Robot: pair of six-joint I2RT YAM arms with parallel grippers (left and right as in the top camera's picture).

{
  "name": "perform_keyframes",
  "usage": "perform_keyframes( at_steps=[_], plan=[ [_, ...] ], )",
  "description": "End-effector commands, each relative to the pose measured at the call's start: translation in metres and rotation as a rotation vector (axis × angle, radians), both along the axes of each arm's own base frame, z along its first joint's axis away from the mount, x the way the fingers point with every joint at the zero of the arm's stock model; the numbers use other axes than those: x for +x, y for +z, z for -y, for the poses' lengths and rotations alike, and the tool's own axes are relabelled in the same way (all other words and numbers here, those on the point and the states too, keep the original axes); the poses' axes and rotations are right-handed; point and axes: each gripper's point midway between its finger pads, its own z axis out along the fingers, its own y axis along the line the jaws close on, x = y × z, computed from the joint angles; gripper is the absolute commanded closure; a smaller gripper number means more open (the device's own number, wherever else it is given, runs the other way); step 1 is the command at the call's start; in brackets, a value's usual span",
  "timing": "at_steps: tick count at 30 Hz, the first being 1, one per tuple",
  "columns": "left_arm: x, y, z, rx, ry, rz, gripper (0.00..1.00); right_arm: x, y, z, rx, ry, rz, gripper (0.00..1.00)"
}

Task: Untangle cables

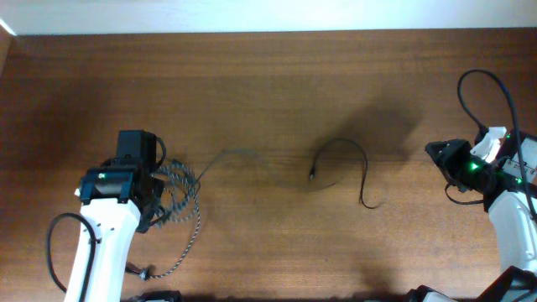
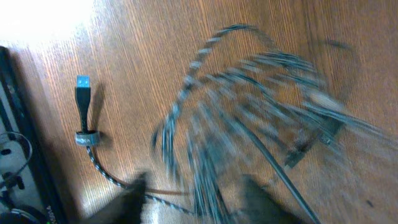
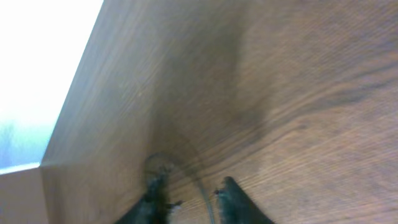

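The braided black-and-white cable hangs in a loose coil at the left of the table, with its tail running down to a plug. My left gripper is at the coil. In the left wrist view the coil is blurred, the fingers stand apart with strands between them, and a blue-tipped plug lies flat. The plain black cable lies apart in a curve at the table's centre. My right gripper is open at the far right; a faint thin cable shows between its fingers.
A thin grey strand leads from the coil toward the centre. Thick black robot leads loop by each arm at the left and the right. The table's far edge shows in the right wrist view.
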Motion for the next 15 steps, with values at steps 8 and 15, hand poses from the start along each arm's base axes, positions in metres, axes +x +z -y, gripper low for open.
perform_keyframes(
  at_steps=[8,15],
  plan=[
    [0.038,-0.011,0.03,-0.005,-0.39,-0.009,0.09,0.011,0.014,-0.062,0.024,0.202,0.056,0.09],
    [0.006,-0.052,0.01,-0.048,-0.057,-0.051,0.01,0.011,0.01,-0.077,-0.012,0.235,0.039,0.09]
  ],
)
